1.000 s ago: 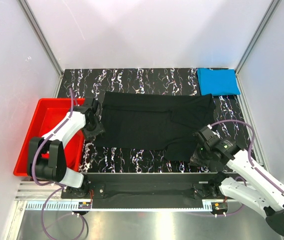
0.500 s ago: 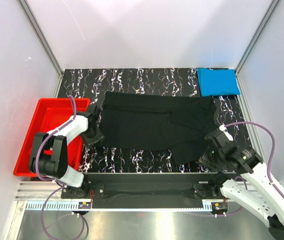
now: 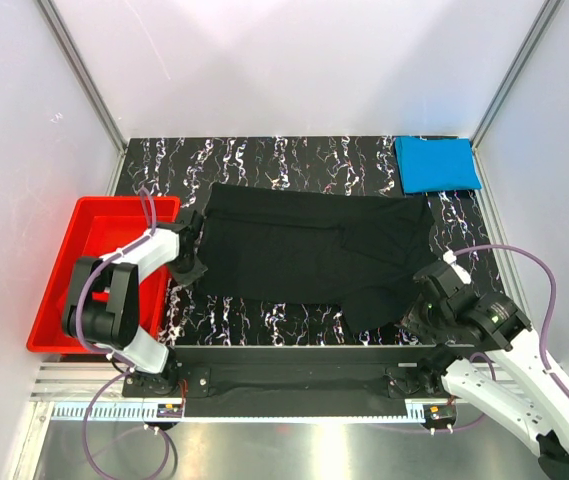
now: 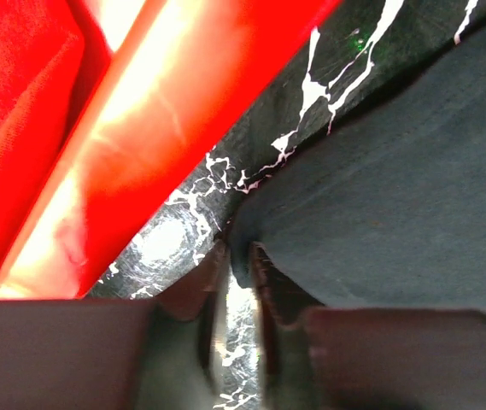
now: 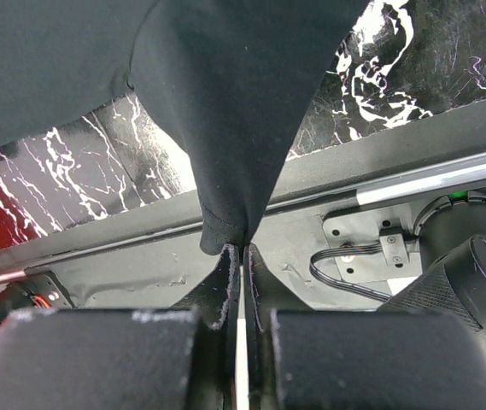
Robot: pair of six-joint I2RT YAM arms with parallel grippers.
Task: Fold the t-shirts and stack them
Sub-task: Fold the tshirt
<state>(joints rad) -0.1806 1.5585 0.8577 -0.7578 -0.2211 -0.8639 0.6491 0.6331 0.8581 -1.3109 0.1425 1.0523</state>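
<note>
— Since half a second ago the left claw (image 3: pixel 188 262) has come down a little toward the counter, beside the rigid red plastic tub (image 3: pixel 69 300). The right claw (image 3: pixel 417 303) has barely shifted at the near edge.
— And from above?
— The black fabric t-shirt (image 3: pixel 304 245) lies spread across the middle of the black white-veined counter (image 3: pixel 264 155), with a claw at each end. The folded bright blue fabric t-shirt (image 3: pixel 436 163) sits in the far right corner.
— The left wrist view?
— The left claw (image 4: pixel 239 272) is almost closed, pinching the black shirt's (image 4: pixel 396 171) edge just beside the tub's wall (image 4: pixel 166 111). Inside the tub there is possibly red cloth (image 4: pixel 12 94).
— The right wrist?
— The right claw (image 5: pixel 241 256) is clamped tight on a hanging corner of the shirt (image 5: pixel 225 111).
</note>
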